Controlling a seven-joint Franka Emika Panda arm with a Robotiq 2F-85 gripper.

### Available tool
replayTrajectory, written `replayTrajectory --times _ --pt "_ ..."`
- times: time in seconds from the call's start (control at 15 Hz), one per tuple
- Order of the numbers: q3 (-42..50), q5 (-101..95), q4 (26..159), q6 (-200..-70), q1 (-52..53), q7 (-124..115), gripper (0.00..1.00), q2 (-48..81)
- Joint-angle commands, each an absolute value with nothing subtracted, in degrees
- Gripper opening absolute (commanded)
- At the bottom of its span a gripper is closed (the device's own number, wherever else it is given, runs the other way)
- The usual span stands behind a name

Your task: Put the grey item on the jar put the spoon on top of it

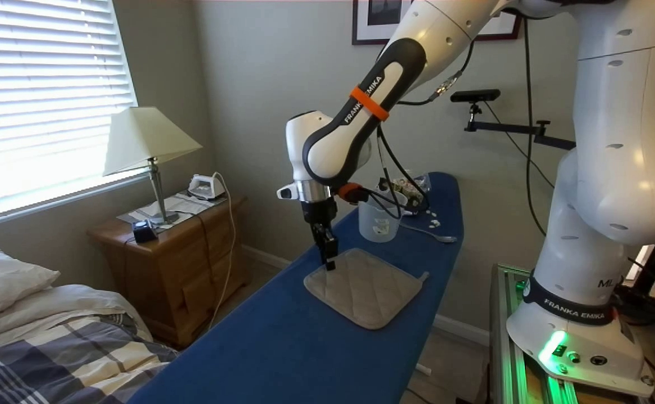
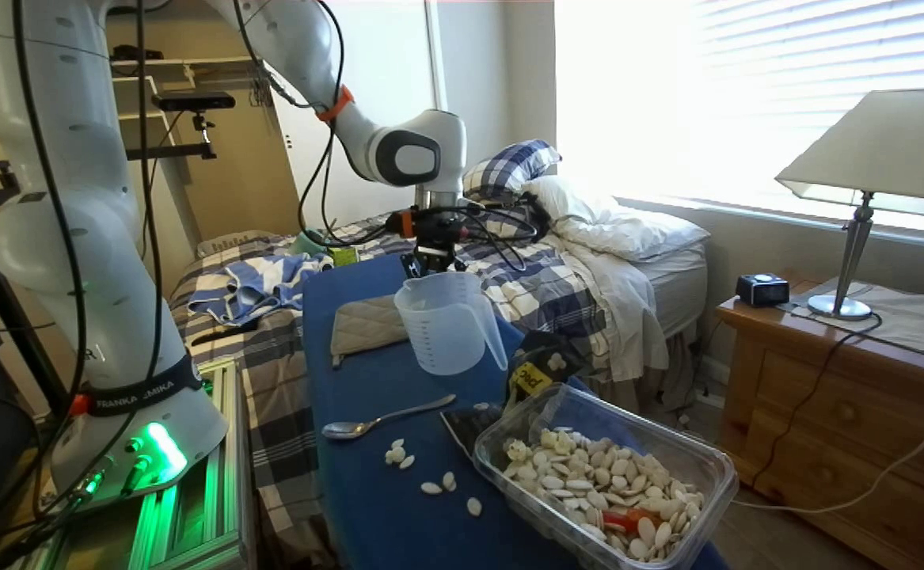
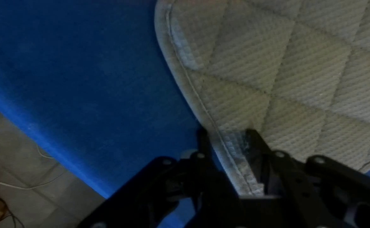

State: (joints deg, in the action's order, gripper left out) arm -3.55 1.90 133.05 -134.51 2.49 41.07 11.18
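Pad (image 1: 366, 297) flat on blue board (image 1: 248, 348), one edge between spread fingers of gripper (image 3: 227, 134), not clamped. Jar (image 2: 446, 340) uncovered, near gripper; spoon (image 2: 353, 429) farther out, past jar. Neither placement done: pad-on-jar, spoon-on-pad remain. Looks like pre-grasp. Arm (image 1: 327, 151) reaches over board, wrist roughly vertical, fingers down.

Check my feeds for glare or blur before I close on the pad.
In both exterior views, the window glares, partly washed out to white; in the wrist view, the picture is dim, the gripper dark and blurred, but stitching on the grey pad is readable.
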Motion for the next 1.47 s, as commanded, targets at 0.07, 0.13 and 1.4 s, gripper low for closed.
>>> replayTrajectory --times 0.07,0.13,1.4 --pt "-4.65 3.88 131.90 -132.85 0.59 42.41 0.01 10.86" --pt "-4.55 3.87 131.76 -132.92 0.41 42.18 0.00 10.85" --pt "-2.40 8.71 128.79 -121.94 1.01 27.29 0.01 -6.16"
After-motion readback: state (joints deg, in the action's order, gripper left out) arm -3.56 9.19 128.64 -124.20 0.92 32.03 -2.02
